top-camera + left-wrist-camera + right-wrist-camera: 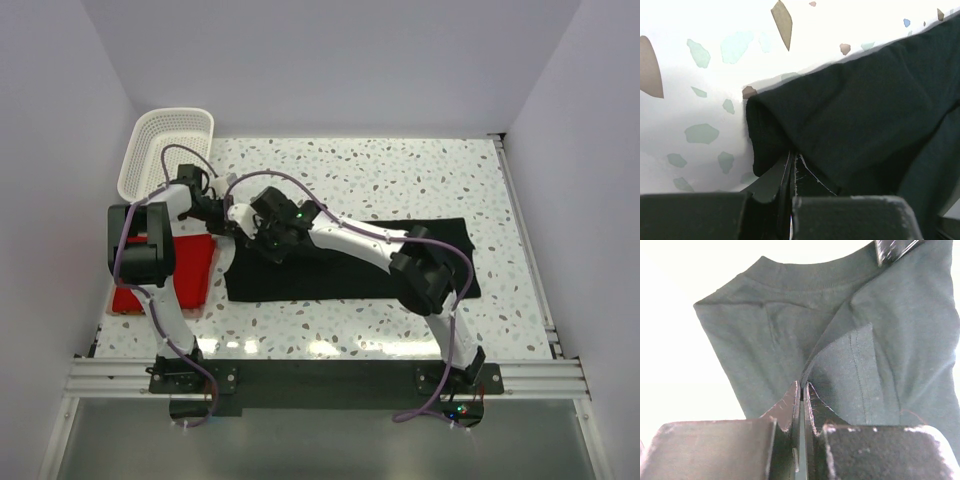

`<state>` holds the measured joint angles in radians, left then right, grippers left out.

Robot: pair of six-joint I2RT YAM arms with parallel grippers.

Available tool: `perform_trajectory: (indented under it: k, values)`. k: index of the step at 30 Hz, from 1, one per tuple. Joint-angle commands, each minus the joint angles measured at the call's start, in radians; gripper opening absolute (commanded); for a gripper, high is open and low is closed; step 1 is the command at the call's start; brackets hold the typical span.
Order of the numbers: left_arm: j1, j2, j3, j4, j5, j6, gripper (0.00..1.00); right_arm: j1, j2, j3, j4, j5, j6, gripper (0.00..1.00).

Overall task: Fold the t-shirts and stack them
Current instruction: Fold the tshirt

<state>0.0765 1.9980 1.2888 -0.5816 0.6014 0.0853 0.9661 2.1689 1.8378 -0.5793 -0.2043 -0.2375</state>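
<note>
The black t-shirt (pixel 340 270) lies across the middle of the speckled table, folded into a long band. My left gripper (pixel 228 222) is shut on its upper left corner; in the left wrist view (pixel 792 157) the black cloth (pixel 850 115) bunches over the closed fingertips. My right gripper (pixel 268 240) is shut on a fold of the same shirt close beside the left one; the right wrist view (pixel 803 386) shows the collar (pixel 800 282) and a raised fold of cloth. The red t-shirt (pixel 190 272) lies folded at the left, partly under my left arm.
A white lattice basket (pixel 165 150) stands at the back left corner. White walls enclose the table on three sides. The speckled tabletop (pixel 400 175) shows behind and to the right of the black shirt.
</note>
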Motion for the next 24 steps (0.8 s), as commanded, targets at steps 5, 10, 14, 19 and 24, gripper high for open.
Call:
perform_trajectory:
  k: [5,10,14,19,24]
  values:
    - [0.0,0.048,0.02,0.019,-0.092,-0.005,0.0,-0.001,-0.08,-0.048,0.042,-0.053,0.035,0.0]
    - [0.002,0.045,0.026,0.017,-0.1,-0.009,0.0,-0.001,-0.044,-0.054,0.042,-0.073,0.044,0.0]
    - [0.002,0.022,0.027,0.014,-0.107,-0.004,0.0,-0.001,0.022,0.015,-0.037,-0.083,0.041,0.08]
    - [0.002,-0.089,0.033,0.016,-0.152,0.024,0.08,-0.059,-0.047,0.017,-0.056,-0.105,0.062,0.42]
    - [0.0,-0.192,0.053,0.016,-0.227,0.06,0.14,-0.251,-0.144,0.009,-0.154,-0.198,0.06,0.49]
